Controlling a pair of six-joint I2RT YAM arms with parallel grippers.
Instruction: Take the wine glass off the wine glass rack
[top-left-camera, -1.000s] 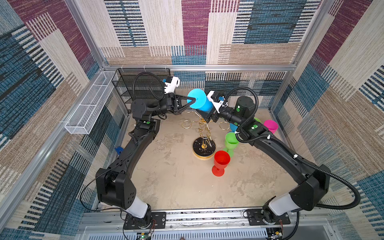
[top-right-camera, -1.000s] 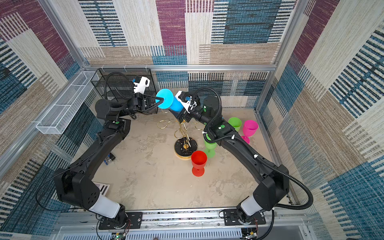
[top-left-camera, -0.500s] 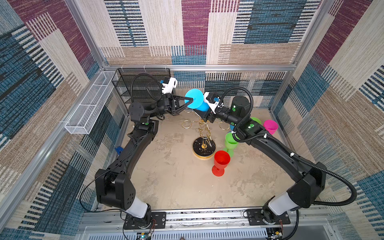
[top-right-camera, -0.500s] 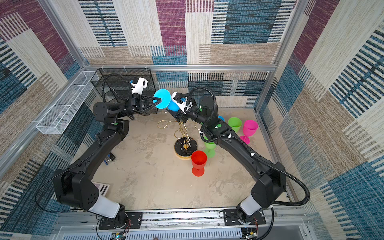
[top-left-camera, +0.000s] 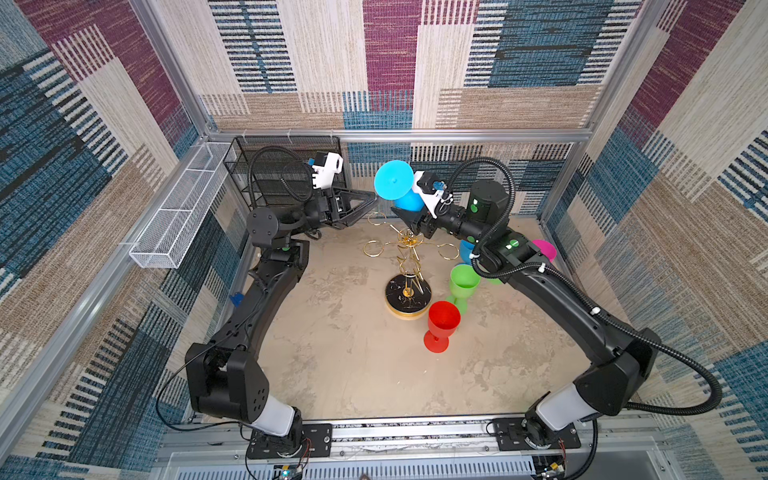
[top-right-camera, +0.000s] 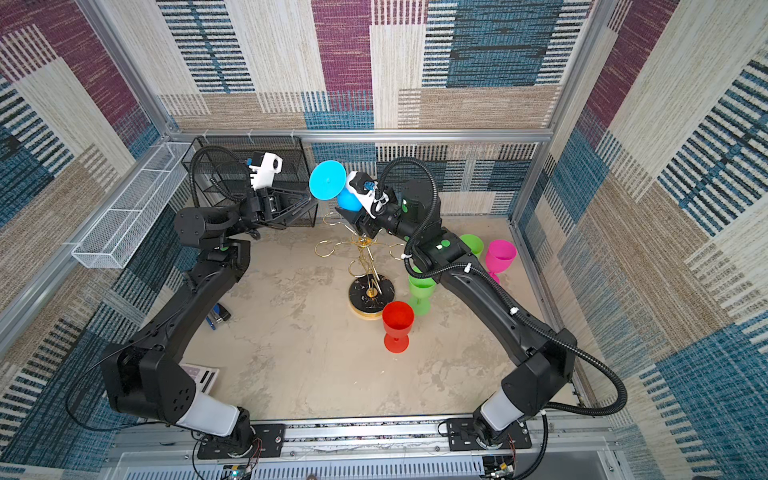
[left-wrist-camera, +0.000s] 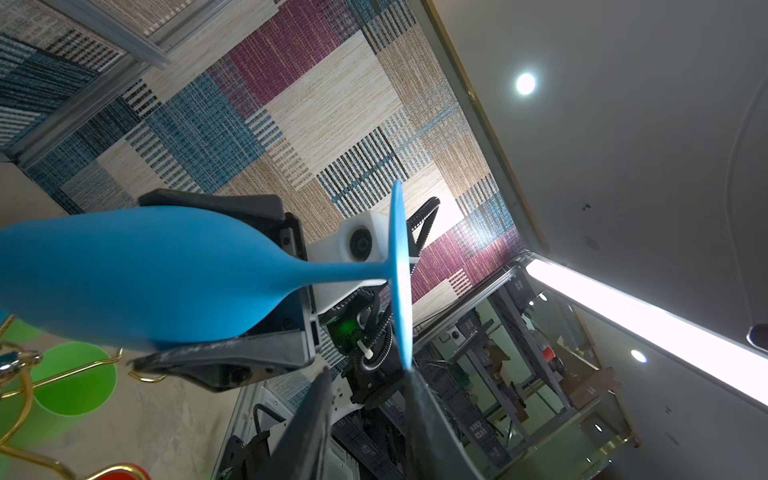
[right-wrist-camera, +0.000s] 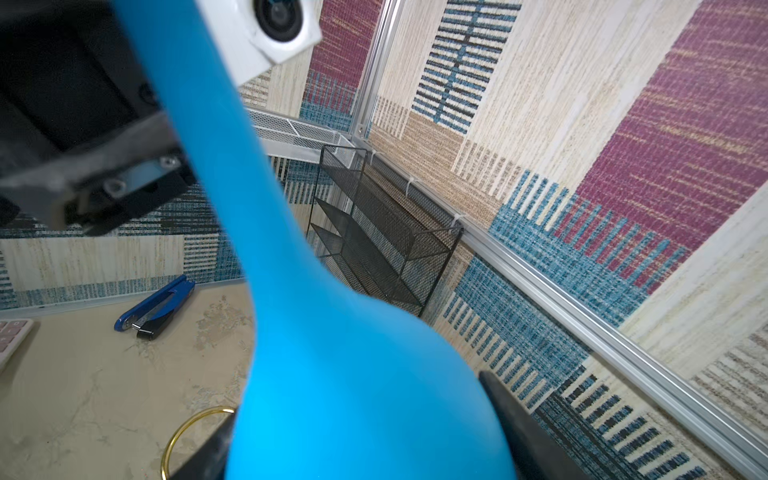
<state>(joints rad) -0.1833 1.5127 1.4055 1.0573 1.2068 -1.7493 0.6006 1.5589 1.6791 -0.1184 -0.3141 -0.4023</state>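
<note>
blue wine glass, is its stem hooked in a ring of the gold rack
No, the blue wine glass has a bare stem, bowl in the right gripper, off the wine glass rack.

wine glass (top-left-camera: 392, 181) above wine glass rack (top-left-camera: 397, 293)

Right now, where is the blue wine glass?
In both top views the blue wine glass is aloft at back centre, above the wine glass rack, bowl in the right end effector, foot beside the left end effector.
</note>
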